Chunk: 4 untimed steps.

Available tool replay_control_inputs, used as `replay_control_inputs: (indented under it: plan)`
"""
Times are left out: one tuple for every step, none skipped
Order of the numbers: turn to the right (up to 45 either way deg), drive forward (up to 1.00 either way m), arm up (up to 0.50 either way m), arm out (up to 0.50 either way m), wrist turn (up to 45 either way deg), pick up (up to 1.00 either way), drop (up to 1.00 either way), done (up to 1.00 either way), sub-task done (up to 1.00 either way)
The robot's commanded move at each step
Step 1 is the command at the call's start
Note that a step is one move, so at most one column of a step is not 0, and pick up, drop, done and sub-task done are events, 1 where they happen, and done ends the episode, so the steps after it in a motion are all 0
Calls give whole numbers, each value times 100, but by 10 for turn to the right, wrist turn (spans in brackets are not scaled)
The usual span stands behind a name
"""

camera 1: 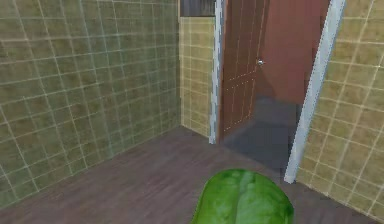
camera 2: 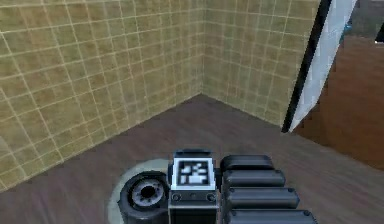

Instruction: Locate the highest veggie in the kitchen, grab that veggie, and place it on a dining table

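Observation:
A round, green, leafy veggie (camera 1: 245,198) that looks like a lettuce sits at the forward view's bottom edge, in front of the dark wood floor. In the arm side view the arm's dark stacked segments (camera 2: 258,185) lie along the bottom edge. A white square with black marks (camera 2: 195,172) stands at their left end. Left of it is the gripper's dark round body (camera 2: 148,196), over a pale disc. I cannot make out its fingers, so I cannot tell whether it holds anything.
Yellow-green tiled walls (camera 1: 90,80) meet in a corner ahead and at the side (camera 2: 120,70). A doorway with a white frame (camera 1: 312,100) and a brown door (camera 1: 243,65) opens at the forward view's right. Dark plank floor (camera 1: 150,170) lies between.

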Motion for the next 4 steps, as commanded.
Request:
replay_control_inputs:
  plan:
    - [120,0,0,0,0,0,0,0,0]
    - [0,100,0,0,0,0,0,0,0]
    - [0,70,0,0,0,0,0,0,0]
    - [300,0,0,0,0,0,0,0,0]
